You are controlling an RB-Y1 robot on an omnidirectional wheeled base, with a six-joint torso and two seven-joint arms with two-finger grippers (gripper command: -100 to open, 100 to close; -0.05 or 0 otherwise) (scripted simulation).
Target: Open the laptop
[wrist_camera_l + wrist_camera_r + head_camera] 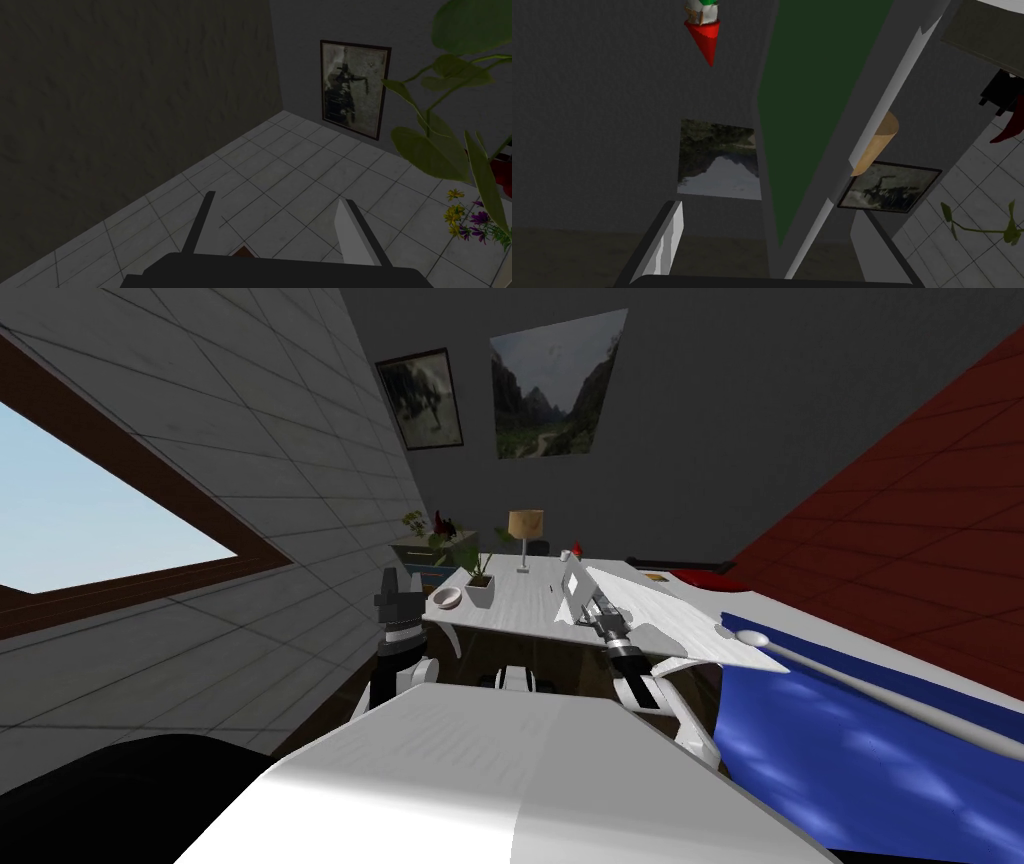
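White desk [505,606] carries the laptop [574,585], its lid standing partway up. The right gripper [767,220] is spread wide, the lid's edge between its fingers. The left gripper [277,230], also released, is beside the desk's left end.

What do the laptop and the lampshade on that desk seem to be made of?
The laptop looks like matte light grey plastic or metal; the plain render leaves it open. The lampshade looks like tan paper or fabric: even, dull colour without shine.
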